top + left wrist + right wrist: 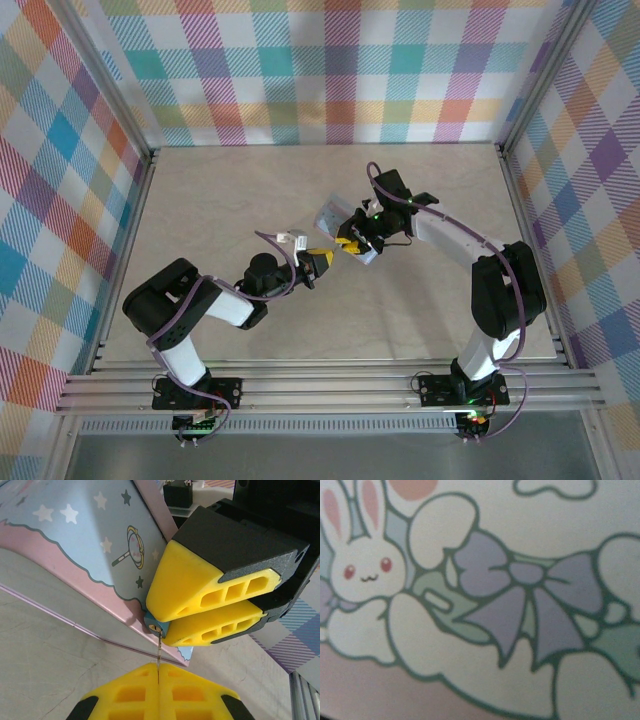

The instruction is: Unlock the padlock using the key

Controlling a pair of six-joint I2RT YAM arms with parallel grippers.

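The padlock (153, 624) is a small blue one on the edge of a pastel diary (75, 555). It is raised above the worktop (250, 190) near the middle, between the two arms. In the left wrist view its brass keyhole faces down towards the camera. The thin blade of the key (158, 655) runs straight up to it, and the tip is at or just inside the slot. How deep it sits cannot be told.

The right end effector (159, 621) has its yellow fingers drawn narrow around the padlock, pinching it at the diary's edge and holding it steady. The left end effector (158, 672) is closed tight on the key, so only the blade shows above its tips. In the top view the two end effectors meet almost tip to tip, the left (322, 258) just below and beside the right (350, 245). The diary (333, 212) angles away behind them. The right wrist camera is pressed close to the diary's cover (520, 605), with its rabbit and bow print.

The step in hand looks like insertion, with the key lined up on the keyhole. The next move probably calls for a short push along the blade's axis until the key seats. After that the left wrist would need to twist while the right grip resists. The blade is thin, so a sideways load could bend it or make it slip.
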